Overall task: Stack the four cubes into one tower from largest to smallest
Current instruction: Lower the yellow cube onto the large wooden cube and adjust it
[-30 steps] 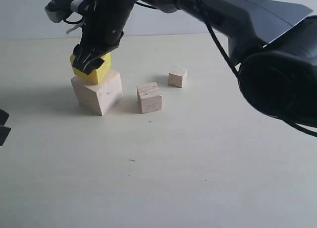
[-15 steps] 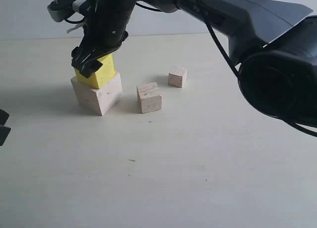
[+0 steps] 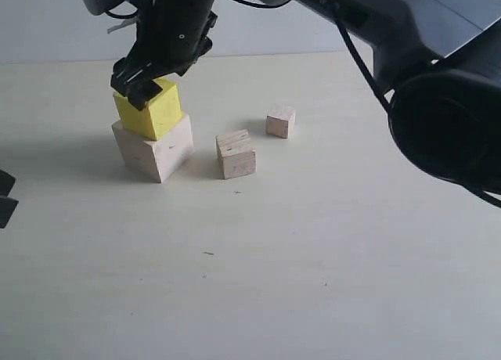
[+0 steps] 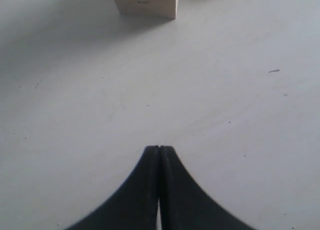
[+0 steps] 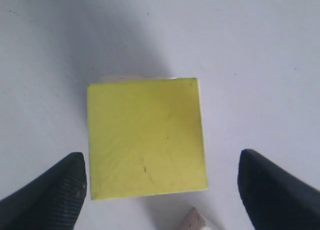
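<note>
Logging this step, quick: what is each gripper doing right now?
Left gripper: closed, holding nothing.
Right gripper: open over the yellow cube, holding nothing.

Open table [image 3: 313, 274] fronts the stack [image 3: 153, 141]; mid cube [image 3: 236, 154] and smallest cube [image 3: 280, 120] stand rightward.

Matt yellow cube [image 3: 151, 112], bare pale wood large cube [image 3: 156, 153], smooth table [image 3: 313, 258], possibly laminate

Glossy black arm [image 3: 423, 23] with black cables [image 3: 354, 53] and black tool [image 3: 143, 84].
</note>
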`<state>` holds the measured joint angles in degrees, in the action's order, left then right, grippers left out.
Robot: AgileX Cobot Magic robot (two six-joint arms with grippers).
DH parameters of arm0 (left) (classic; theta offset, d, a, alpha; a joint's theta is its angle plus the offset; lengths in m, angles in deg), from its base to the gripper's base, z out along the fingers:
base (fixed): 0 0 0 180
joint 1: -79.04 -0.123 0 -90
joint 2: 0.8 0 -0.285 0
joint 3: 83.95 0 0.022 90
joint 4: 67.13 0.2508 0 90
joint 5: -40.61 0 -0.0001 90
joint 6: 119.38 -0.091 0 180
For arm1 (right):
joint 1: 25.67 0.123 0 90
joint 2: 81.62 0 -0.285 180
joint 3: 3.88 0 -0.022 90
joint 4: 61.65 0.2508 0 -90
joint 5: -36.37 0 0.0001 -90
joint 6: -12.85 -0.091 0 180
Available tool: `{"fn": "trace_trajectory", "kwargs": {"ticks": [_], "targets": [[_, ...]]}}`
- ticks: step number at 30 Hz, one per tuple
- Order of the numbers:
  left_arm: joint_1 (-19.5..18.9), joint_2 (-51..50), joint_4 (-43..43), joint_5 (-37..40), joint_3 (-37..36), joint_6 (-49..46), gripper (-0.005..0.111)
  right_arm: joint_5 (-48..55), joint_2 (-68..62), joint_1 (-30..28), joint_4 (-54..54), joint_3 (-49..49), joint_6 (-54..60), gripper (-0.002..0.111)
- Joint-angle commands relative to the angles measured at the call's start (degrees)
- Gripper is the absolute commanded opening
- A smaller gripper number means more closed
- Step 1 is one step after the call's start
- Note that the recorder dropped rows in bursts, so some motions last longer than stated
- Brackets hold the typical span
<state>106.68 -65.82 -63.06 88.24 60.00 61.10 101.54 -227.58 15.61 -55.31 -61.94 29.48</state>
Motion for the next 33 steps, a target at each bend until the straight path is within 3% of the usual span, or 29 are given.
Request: {"fn": "trace_trajectory", "kwargs": {"ticks": [1,33], "targets": [[0.3,-0.1,-0.3,-1.5,0.3,-0.1,0.0,2.0,0.8,-0.3,-0.3,-0.5,-1.7,0.078],[0.3,-0.1,-0.3,-0.4,0.3,-0.1,0.0,2.3,-0.5,-0.3,4.0,-0.5,-6.2,0.078]]}}
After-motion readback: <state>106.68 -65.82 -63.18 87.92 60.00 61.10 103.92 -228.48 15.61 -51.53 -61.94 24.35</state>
